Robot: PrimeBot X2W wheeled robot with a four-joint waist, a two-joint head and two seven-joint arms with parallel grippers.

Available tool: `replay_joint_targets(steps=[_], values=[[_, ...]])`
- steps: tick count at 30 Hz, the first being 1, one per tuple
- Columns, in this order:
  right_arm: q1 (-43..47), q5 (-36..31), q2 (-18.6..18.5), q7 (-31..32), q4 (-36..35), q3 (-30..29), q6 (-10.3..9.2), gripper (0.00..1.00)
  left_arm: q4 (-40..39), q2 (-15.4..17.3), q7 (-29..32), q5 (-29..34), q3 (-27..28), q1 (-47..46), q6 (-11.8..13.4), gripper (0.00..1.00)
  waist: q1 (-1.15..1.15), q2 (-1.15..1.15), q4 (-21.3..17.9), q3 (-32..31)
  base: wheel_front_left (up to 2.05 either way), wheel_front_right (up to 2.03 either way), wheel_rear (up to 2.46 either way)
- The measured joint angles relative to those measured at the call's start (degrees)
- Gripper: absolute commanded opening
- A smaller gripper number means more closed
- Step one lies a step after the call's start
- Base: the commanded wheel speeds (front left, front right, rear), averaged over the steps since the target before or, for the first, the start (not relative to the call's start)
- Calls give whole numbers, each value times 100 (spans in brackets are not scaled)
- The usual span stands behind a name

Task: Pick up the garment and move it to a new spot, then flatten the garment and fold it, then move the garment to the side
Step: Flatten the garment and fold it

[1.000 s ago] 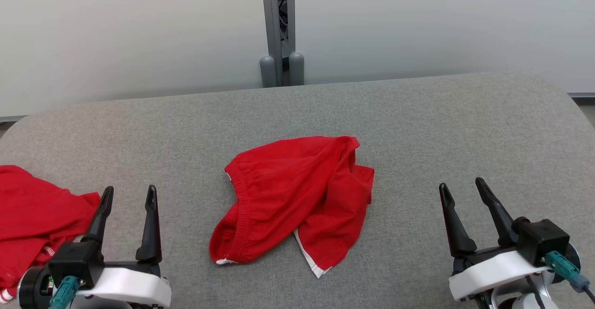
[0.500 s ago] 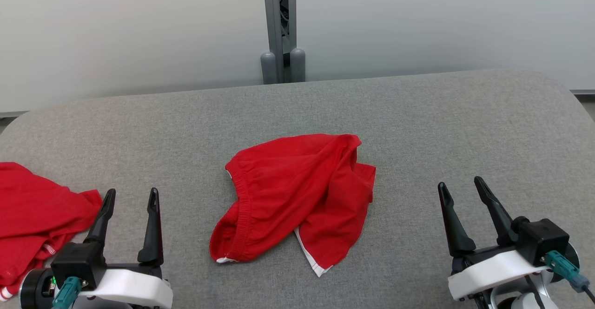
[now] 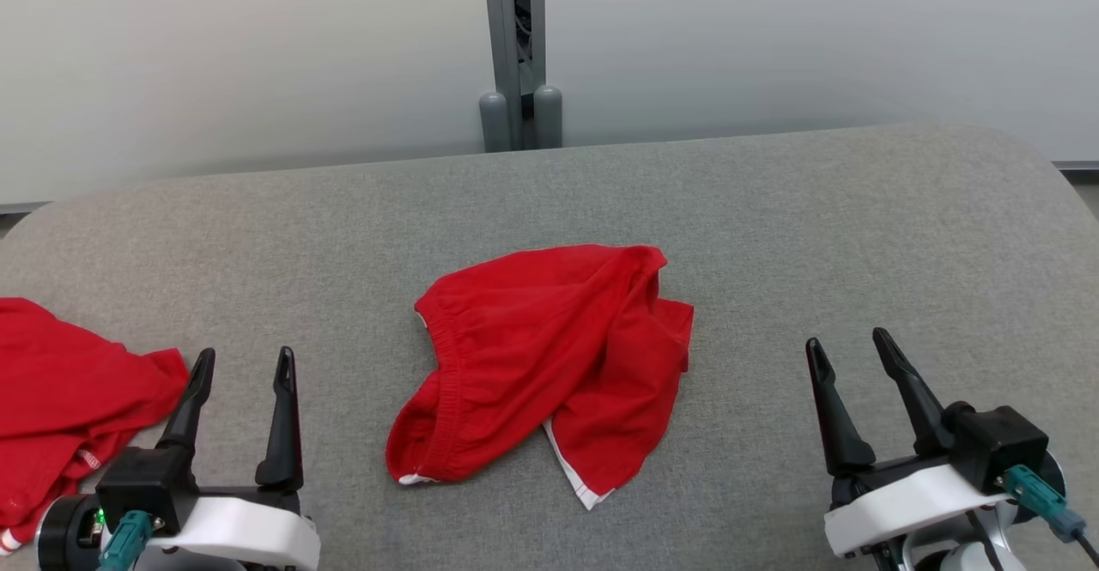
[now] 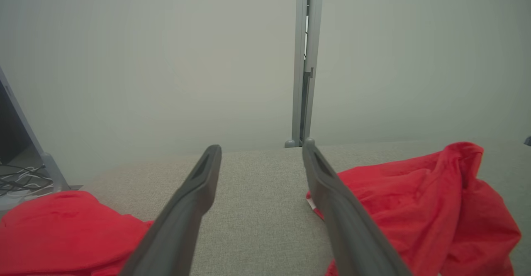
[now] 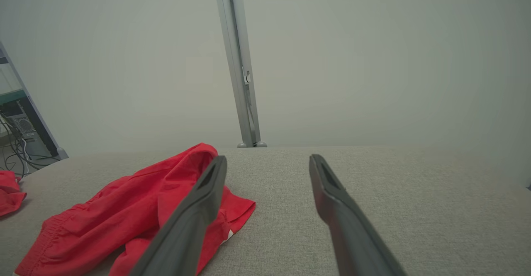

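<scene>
Presently: red garment (image 3: pixel 541 365), crumpled, unfolded, lying mid grey surface (image 3: pixel 773 236). Left fingers (image 3: pixel 281 416) and right fingers (image 3: pixel 831 408): spread wide, empty, flanking it, apart from it. Second red garment (image 3: pixel 69 399): far left. Judged: pickup, flattening, folding, setting aside all outstanding.

Head view looks down; wrist views skim low — sharing the garment (image 3: pixel 541 365).

We see the second red cloth (image 3: pixel 69 399) only in part; the head view's left edge cuts it off. The crumpled garment (image 3: pixel 549 365) folds over itself, hiding its lower layers. The grey post (image 3: pixel 513 39) runs out past the top edge. Cables (image 5: pixel 14 145) in the right wrist view are too small to trace.
</scene>
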Motion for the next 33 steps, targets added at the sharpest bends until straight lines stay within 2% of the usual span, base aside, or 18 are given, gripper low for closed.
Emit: replay_joint_targets(steps=[4, 9, 13, 18, 25, 26, 27, 28, 33], values=[[-39, 41, -15, 67, -20, 315, -1, 100, -25, 22, 8, 0, -30, -80, -11, 100, 0, 0, 84, 68, 0, 0, 0], [-243, 62, 1, 543, 112, 1307, 0, 100, -38, 29, -20, 7, -74, -253, -63, 100, 0, 0, 299, 245, 0, 0, 0], [-346, 33, 1, 1113, 459, 1987, 0, 100, 87, -112, -142, 5, -209, -483, -163, 100, 0, 0, 575, 500, 0, 0, 0], [-443, -67, -148, 1505, 781, 2164, 1, 100, 303, -186, -263, 0, -298, -795, -285, 100, 0, 0, 841, 789, 0, 0, 0], [-637, -374, -230, 1785, 1120, 2081, 7, 100, 567, -300, -402, -4, -357, -1006, -409, 100, 0, 0, 1024, 1048, 0, 0, 0], [-665, -403, -224, 1818, 1176, 2069, 8, 47, 602, -305, -424, -9, -359, -1049, -414, 100, 0, 0, 1030, 1075, 0, 0, 0], [-716, -371, -199, 1867, 1225, 2035, 9, 30, 656, -318, -461, -10, -348, -1087, -447, 100, 0, 0, 1017, 1108, 0, 0, 0], [-716, -371, -199, 1867, 1225, 2035, 9, 0, 656, -318, -461, -10, -348, -1087, -447, 100, 0, 0, 1017, 1108, 0, 0, 0], [-771, -42, -207, 1885, 1145, 1998, 7, 0, 746, -344, -523, -138, -289, -1146, -520, 100, 0, 0, 853, 1117, 0, 0, 0]])
